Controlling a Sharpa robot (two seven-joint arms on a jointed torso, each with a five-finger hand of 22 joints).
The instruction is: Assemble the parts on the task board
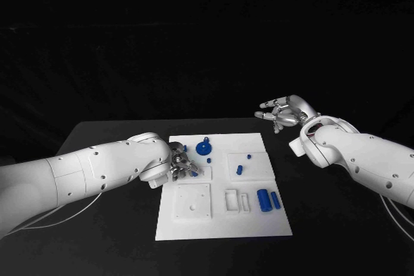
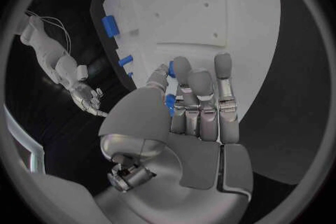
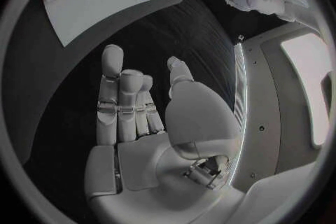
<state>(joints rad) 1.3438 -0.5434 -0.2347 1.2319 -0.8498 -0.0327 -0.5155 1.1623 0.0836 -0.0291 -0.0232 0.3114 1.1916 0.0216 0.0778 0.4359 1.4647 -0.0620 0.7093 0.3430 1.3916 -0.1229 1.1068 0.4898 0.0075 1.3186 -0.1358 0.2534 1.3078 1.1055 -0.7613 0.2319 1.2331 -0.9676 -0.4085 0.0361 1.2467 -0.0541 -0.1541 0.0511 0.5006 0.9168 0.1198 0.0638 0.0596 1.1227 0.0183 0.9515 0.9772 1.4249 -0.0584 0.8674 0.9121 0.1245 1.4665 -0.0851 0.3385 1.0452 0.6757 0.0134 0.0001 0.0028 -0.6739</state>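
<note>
We see the board lying in the middle of the black table. Our left hand rests over the board's left edge, about halfway up its length. In the left wrist view the fingers are nearly straight above small blue parts on the board, with the thumb beside them, so that hand is not grasping anything yet.

Our right hand hangs above the table beyond the board's far right corner, well apart from the board. Its fingers are spread and loosely bent, with nothing in them: released.

On the board, a blue gear sits near the far edge, just beside the left hand. A small blue peg and another tiny blue piece stand on the raised square block to the right of the gear. Two blue cylinders lie side by side at the board's right edge, just beside two small white frames. A square white plate with holes at its corners sits on the left of the near half.
</note>
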